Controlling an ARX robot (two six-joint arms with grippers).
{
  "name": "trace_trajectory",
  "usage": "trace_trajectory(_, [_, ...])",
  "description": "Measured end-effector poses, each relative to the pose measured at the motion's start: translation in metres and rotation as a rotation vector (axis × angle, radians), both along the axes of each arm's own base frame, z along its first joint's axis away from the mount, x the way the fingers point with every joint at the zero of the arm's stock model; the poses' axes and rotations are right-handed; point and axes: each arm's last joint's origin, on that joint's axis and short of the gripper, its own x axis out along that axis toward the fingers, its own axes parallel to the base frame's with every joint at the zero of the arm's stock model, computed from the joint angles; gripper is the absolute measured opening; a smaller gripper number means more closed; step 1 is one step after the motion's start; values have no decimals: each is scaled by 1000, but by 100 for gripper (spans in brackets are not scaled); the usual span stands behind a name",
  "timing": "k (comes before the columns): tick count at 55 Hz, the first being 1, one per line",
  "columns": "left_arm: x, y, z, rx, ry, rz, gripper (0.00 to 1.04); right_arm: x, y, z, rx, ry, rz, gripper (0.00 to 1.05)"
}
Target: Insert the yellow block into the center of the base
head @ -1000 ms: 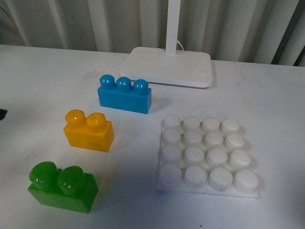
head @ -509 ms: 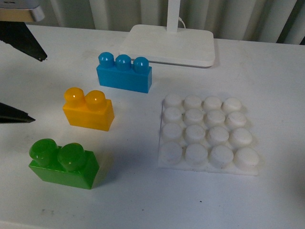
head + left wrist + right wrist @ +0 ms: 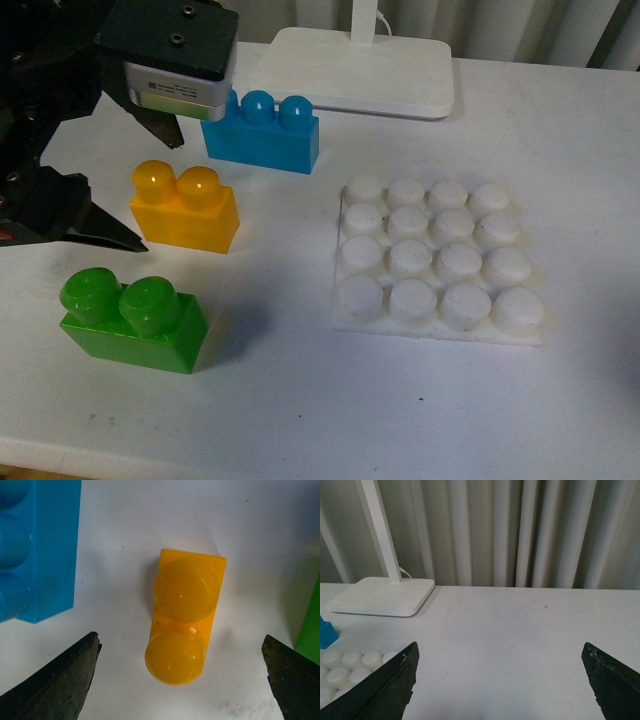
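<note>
The yellow block (image 3: 185,208), a glossy two-stud brick, stands on the white table left of the base (image 3: 435,260), a white square plate of round studs. My left gripper (image 3: 155,192) hangs open over the block's left end, one fingertip on each side and neither touching it. From the left wrist view the yellow block (image 3: 185,615) lies lengthwise between the two dark fingertips of the left gripper (image 3: 180,637), with white table showing on both sides. My right gripper (image 3: 500,647) is open over bare table, with a corner of the base (image 3: 345,665) at the edge of that view.
A blue three-stud brick (image 3: 262,132) stands just behind the yellow block, partly hidden by my left wrist. A green two-stud brick (image 3: 130,318) sits in front of it. The white lamp stand (image 3: 352,70) is at the back of the table.
My left arm has come in from the left and now hangs over the yellow block, its fingers straddling it. The bricks and the base have not shifted on the table.
</note>
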Motion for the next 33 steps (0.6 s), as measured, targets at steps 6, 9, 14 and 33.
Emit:
trace_trajectory(6, [4,-7,-6,3,18,-12,98,0,0,0,0,0,0,96])
trace_trajectory(9, [5,-9,-9,3,26,-13,97,0,0,0,0,0,0,96])
trace_trajectory(14, [5,-10,-12,3,34,-13,84,0,0,0,0,0,0,96])
trace_trajectory(33, [5,-14,-13,-37,48,0,33,0,0,0,0,0,0,96])
